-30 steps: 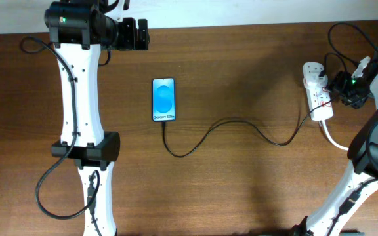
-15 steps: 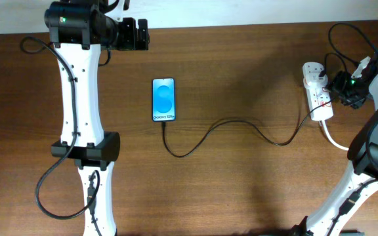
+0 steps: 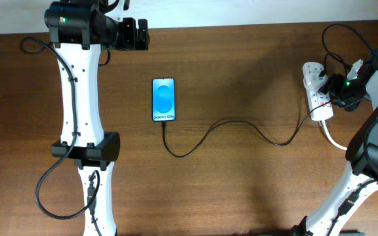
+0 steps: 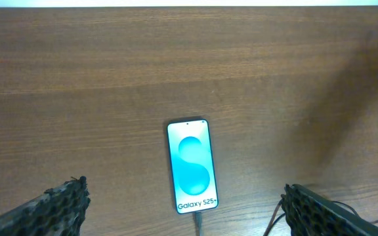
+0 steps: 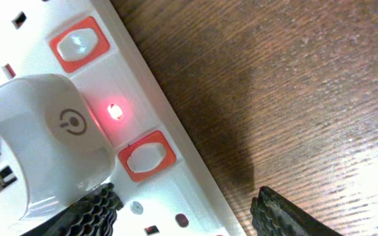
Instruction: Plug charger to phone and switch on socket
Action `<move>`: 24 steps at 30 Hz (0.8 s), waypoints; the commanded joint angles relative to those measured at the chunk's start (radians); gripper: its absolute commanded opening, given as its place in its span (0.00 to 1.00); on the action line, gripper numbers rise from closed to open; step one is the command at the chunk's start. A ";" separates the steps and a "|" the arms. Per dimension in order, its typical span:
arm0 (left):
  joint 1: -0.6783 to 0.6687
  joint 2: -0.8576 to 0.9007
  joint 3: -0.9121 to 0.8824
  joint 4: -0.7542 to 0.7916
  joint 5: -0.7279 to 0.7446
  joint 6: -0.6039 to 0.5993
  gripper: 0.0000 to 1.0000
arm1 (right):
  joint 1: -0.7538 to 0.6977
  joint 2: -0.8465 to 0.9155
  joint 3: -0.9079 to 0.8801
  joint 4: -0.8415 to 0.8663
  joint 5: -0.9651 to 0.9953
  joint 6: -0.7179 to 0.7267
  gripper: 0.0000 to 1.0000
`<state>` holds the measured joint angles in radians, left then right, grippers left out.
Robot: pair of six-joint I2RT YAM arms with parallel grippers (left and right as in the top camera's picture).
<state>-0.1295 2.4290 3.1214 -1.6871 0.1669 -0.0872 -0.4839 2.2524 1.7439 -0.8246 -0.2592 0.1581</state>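
My right claw hangs wide over the socket at the tabletop's right, red lamp lit, and I see the charger meeting the phone's near end, left claw wide.

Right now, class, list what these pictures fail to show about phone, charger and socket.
- Overhead: the socket has switches too small to read; the right gripper overlaps its side.
- Left wrist: bottom edge cuts off the charger just below the phone.
- Right wrist: frame edges crop the socket's ends.
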 commanded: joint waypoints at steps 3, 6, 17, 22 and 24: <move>0.003 -0.023 0.013 0.000 -0.011 0.010 0.99 | -0.052 0.002 0.091 -0.049 0.066 0.034 0.71; 0.003 -0.023 0.013 0.000 -0.011 0.010 1.00 | -0.102 -0.050 0.166 -0.108 0.077 0.034 0.71; 0.003 -0.023 0.013 0.002 -0.011 0.009 0.99 | -0.113 -0.380 0.405 -0.436 0.075 0.003 0.72; 0.003 -0.023 0.013 0.002 -0.011 0.009 0.99 | -0.022 -0.604 0.405 -0.471 -0.011 -0.056 0.81; 0.003 -0.023 0.013 0.002 -0.011 0.010 0.99 | 0.038 -0.700 0.405 -0.488 -0.024 -0.103 0.97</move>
<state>-0.1295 2.4290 3.1214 -1.6867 0.1665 -0.0868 -0.5156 1.6760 2.1319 -1.2892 -0.2302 0.1368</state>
